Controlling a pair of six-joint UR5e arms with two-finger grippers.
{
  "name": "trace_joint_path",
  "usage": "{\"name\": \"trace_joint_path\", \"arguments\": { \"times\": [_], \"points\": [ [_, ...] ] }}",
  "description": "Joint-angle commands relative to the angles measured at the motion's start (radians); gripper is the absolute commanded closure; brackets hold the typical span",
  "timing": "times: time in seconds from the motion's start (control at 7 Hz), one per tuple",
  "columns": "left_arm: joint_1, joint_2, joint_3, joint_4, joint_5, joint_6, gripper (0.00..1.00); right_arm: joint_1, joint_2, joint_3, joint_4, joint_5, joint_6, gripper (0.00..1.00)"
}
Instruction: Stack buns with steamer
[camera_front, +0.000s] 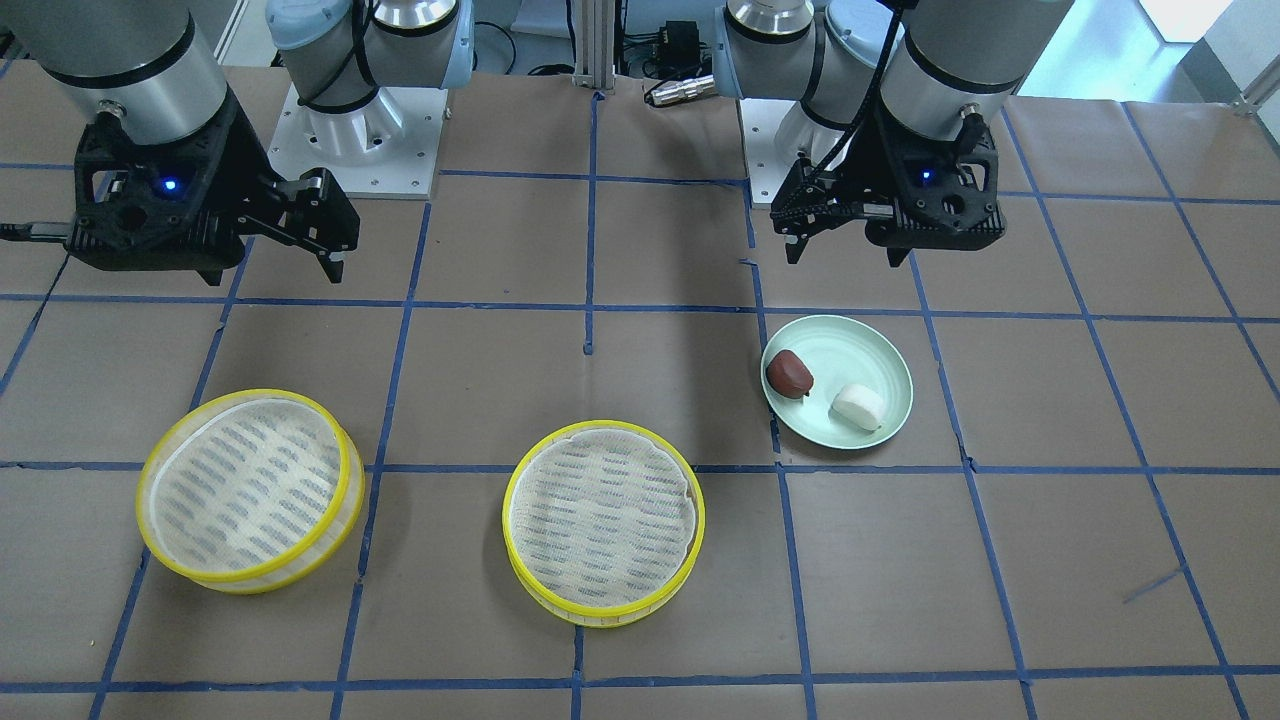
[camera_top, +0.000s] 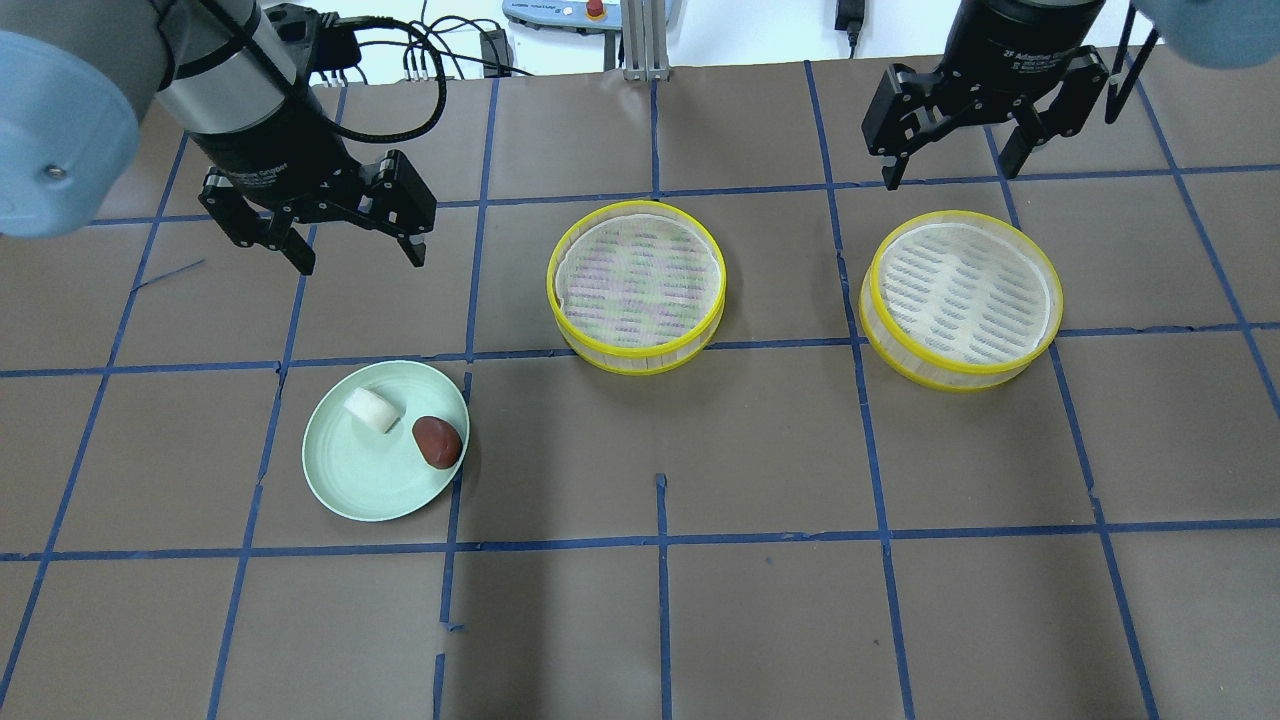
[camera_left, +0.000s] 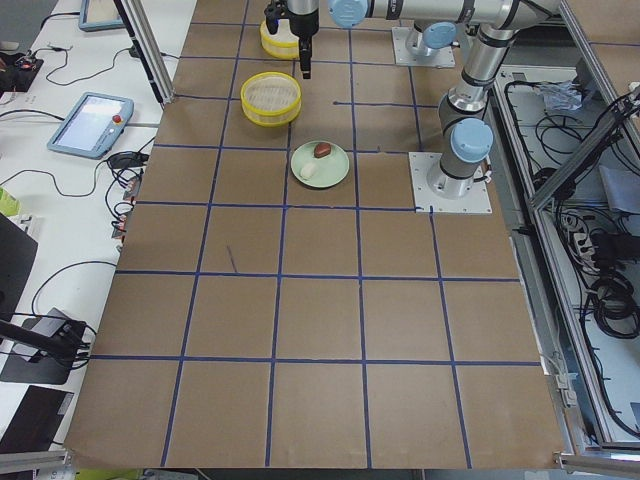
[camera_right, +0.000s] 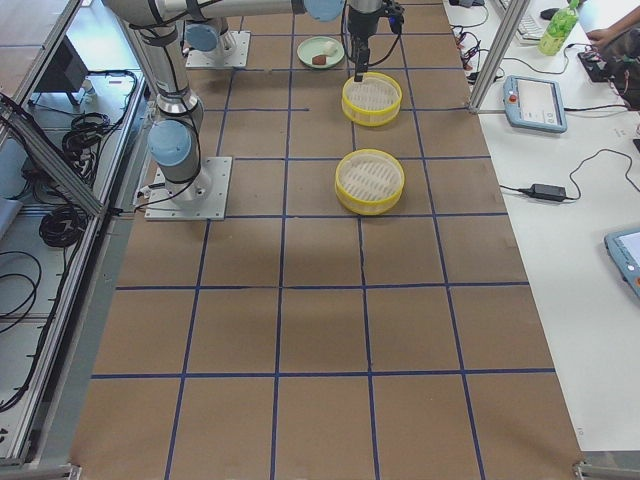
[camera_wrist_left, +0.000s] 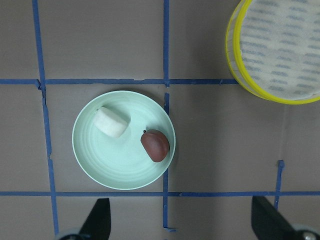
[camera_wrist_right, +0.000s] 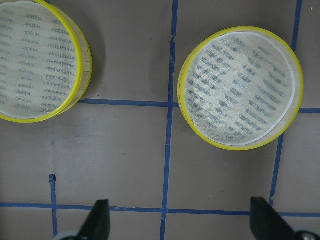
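Observation:
A white bun (camera_top: 373, 410) and a reddish-brown pointed bun (camera_top: 437, 441) lie side by side on a pale green plate (camera_top: 365, 485). They also show in the left wrist view, the white bun (camera_wrist_left: 112, 122) and the brown bun (camera_wrist_left: 155, 145). Two yellow-rimmed steamer trays stand empty, one mid-table (camera_top: 637, 285) and one to its right (camera_top: 960, 297). My left gripper (camera_top: 355, 250) is open and empty, raised beyond the plate. My right gripper (camera_top: 950, 172) is open and empty, raised beyond the right steamer tray.
The table is brown paper with a blue tape grid (camera_top: 660, 540). Both arm bases (camera_front: 350, 130) are bolted at the robot's side. Tablets and cables (camera_right: 535, 100) lie off the table's far edge.

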Motion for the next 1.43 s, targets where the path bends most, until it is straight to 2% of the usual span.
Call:
{"name": "trace_joint_path", "arguments": {
  "times": [0.0,0.57,0.71,0.86,1.14,1.29],
  "points": [
    [0.001,0.011,-0.002,0.001,-0.013,0.007,0.00,0.000,0.000,0.000,-0.003,0.000,0.000,0.00],
    [0.041,0.011,-0.030,-0.013,-0.001,-0.001,0.00,0.002,0.000,0.000,-0.005,0.000,0.000,0.00],
    [0.074,-0.007,-0.082,-0.003,-0.005,-0.012,0.00,0.000,0.001,0.000,-0.002,0.000,0.000,0.00],
    [0.126,-0.026,-0.142,0.057,-0.008,-0.006,0.00,-0.003,0.001,0.000,-0.003,0.000,-0.002,0.00],
    [0.150,-0.124,-0.208,0.215,-0.002,-0.009,0.00,-0.008,0.000,-0.006,-0.008,-0.003,-0.017,0.00],
    [0.150,-0.154,-0.238,0.256,-0.002,-0.091,0.00,-0.012,0.003,-0.026,-0.012,-0.003,-0.027,0.00]
  ]
}}
